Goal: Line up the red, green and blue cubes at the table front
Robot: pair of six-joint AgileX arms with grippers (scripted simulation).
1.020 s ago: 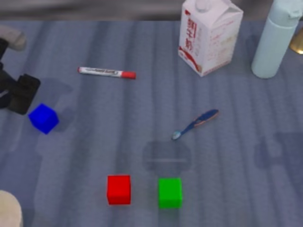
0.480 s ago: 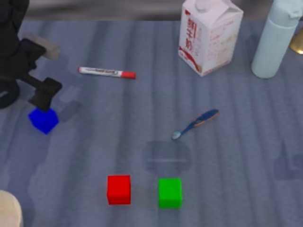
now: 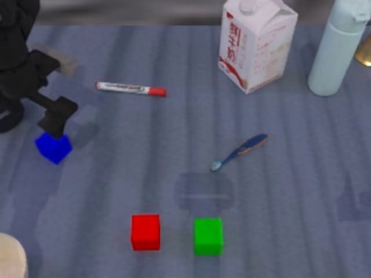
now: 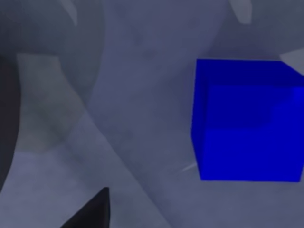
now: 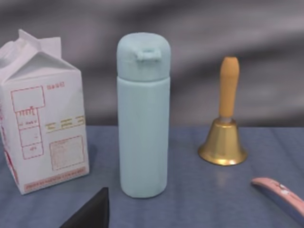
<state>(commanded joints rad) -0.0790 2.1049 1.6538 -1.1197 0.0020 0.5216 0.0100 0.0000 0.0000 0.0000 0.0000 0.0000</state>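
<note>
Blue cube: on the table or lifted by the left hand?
On the table. The blue cube rests on the table, with the left hand directly above it; whether the fingers touch it is unclear.

Three cubes (image 3: 145, 232), one carton (image 3: 257, 43), one bottle (image 3: 337, 49)

Milk carton (image 3: 257, 43), pale bottle (image 3: 337, 49), brass bell (image 5: 223, 137), marker pen (image 3: 131, 88), blue spoon (image 3: 240, 152).
</note>
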